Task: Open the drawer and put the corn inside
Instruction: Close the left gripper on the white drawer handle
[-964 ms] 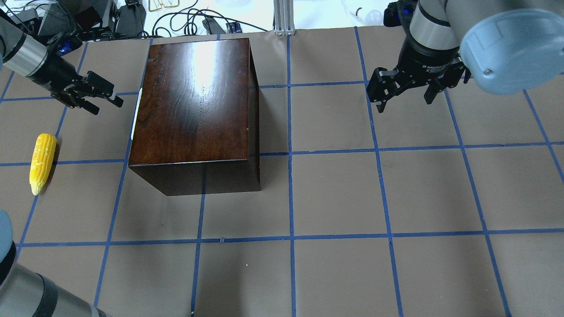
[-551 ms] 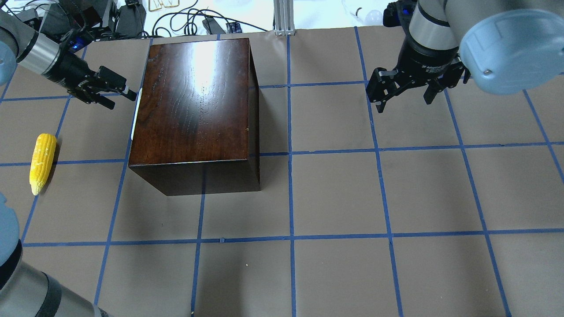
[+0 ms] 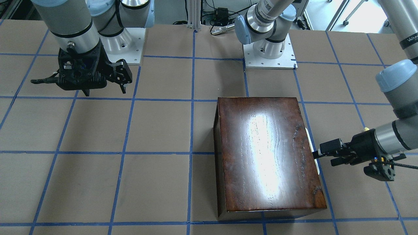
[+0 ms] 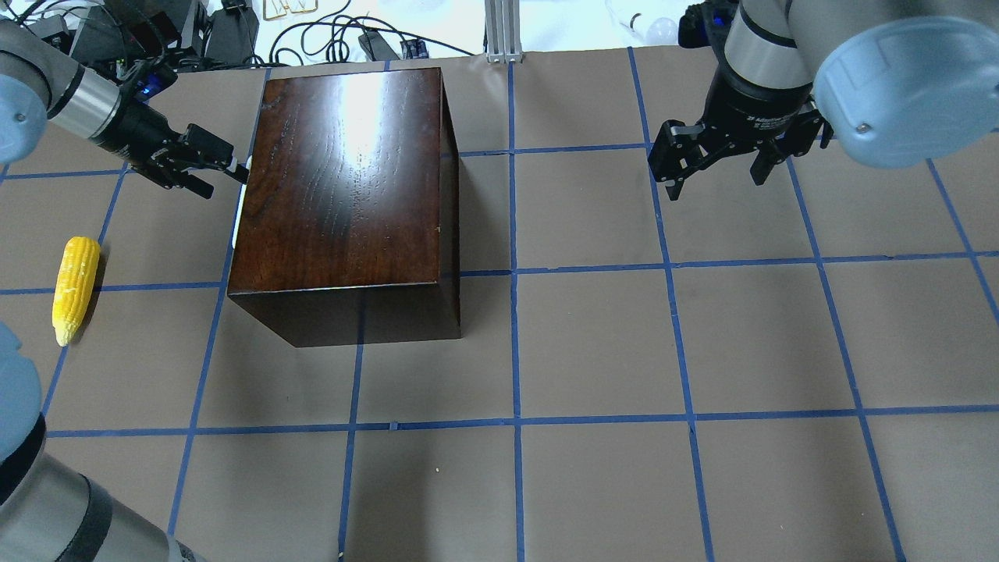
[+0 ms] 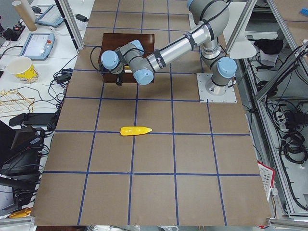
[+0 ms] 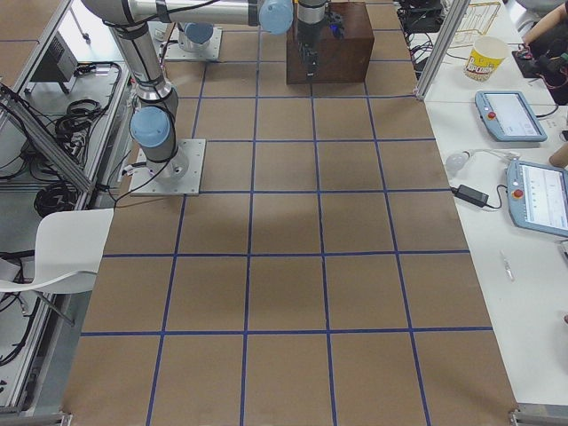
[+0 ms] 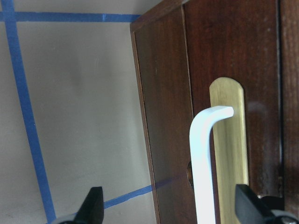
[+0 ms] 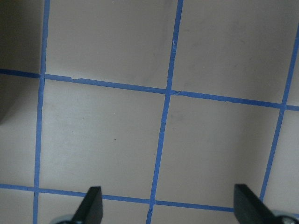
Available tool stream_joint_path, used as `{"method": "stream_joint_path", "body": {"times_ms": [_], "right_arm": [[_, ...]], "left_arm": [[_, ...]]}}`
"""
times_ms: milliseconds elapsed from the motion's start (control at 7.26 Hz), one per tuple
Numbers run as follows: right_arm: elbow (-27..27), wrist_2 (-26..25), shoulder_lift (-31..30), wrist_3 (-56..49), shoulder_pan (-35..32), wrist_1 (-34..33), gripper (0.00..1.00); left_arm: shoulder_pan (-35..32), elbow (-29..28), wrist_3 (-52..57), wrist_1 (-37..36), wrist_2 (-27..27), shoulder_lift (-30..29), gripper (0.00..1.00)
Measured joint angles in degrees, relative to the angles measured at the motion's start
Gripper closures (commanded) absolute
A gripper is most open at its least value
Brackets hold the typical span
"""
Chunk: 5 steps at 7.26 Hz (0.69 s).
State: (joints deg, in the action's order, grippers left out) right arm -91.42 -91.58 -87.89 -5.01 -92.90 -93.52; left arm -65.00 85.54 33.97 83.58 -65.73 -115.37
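One box [image 4: 343,179] kept its drawer [image 7: 210,46] shut, its one handle [image 7: 203,163] between the spread fingers of the left gripper [image 4: 222,178]. One corn [image 4: 74,289] lay near the box. The right gripper [image 4: 718,183] gaped wide, its lettering unreadable.

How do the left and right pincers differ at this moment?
The left pincer slants down, aimed at the drawer's white handle, which sits between its fingers; the right pincer points down. The left is at the box; the right hangs over the table, apart from it. Both are open.

The white handle [image 7: 203,172] runs off the left wrist view's bottom edge — lower end unseen.
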Motion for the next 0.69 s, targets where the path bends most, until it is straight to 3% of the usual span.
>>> {"method": "stream_joint_path", "body": {"times_ms": [689], "right_arm": [[-0.01, 0.0, 0.0, 0.0, 0.0, 0.0, 0.0]], "left_arm": [[-0.05, 2.28, -0.11, -2.02, -0.98, -0.14, 0.0]]}}
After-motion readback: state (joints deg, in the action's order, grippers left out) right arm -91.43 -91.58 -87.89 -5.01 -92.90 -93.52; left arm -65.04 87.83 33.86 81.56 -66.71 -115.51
